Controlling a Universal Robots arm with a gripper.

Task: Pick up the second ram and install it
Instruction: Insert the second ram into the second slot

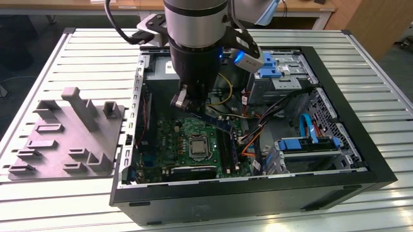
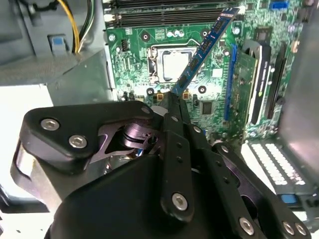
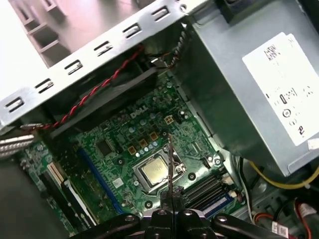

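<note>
The second ram [image 1: 213, 120] is a thin dark board with a row of chips. It hangs tilted above the green motherboard [image 1: 169, 141] inside the open computer case [image 1: 258, 193]. My gripper [image 1: 184, 102] is shut on one end of it. In the second wrist view the ram [image 2: 207, 47] runs from the gripper [image 2: 175, 98] out over the processor socket [image 2: 172, 64] towards the long black memory slots [image 2: 164, 15]. In the first wrist view the ram [image 3: 169, 164] shows edge-on, rising from the gripper [image 3: 170, 199], with the slots [image 3: 209, 185] beside it.
A grey fixture block [image 1: 71, 135] stands on the slatted table at the exterior view's left. Inside the case are a metal power supply [image 3: 249, 84], blue drive brackets [image 1: 271, 67], a standing expansion card [image 2: 244, 89] and loose cables [image 1: 255, 130].
</note>
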